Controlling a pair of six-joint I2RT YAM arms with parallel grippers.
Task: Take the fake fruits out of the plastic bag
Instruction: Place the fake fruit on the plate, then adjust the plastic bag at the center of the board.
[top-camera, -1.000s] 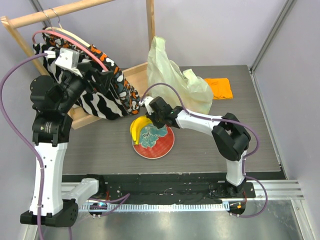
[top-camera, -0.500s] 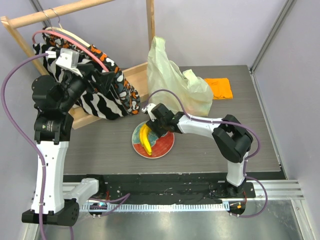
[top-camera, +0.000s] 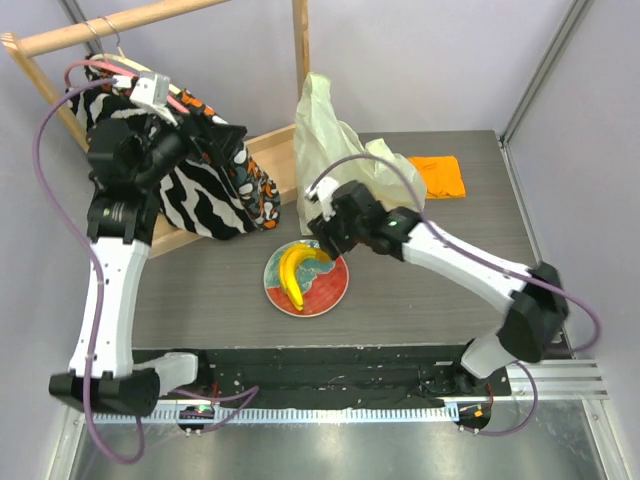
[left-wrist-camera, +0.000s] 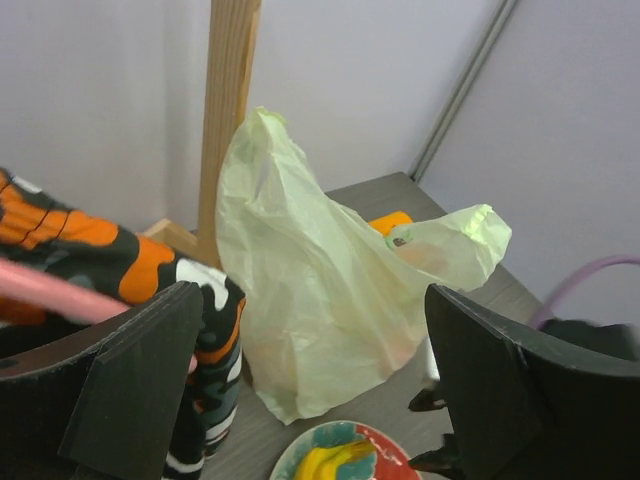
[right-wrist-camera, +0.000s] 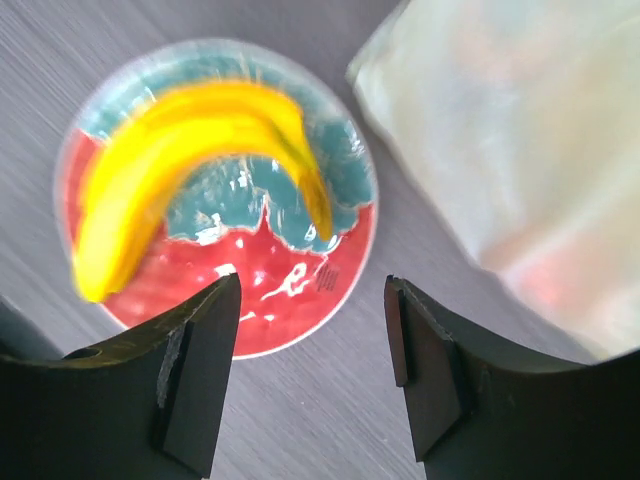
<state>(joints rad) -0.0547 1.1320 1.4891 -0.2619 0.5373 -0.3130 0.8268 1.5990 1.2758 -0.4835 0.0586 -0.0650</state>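
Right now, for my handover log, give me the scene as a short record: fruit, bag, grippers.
plastic bag: slumped on the table, reddish tint showing through, contents unclear
plate: in front of the plastic bag
bananas: lying on the plate, held by neither gripper
right gripper: open, empty, above the plate
left gripper: open, empty, facing the plastic bag
orange cloth: right of the plastic bag

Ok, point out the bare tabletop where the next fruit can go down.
Widest: grey table between round red and teal plate, wooden rack base and front edge. Also front right of the plate. Crowded where pale yellow-green plastic bag, plate and right gripper meet.
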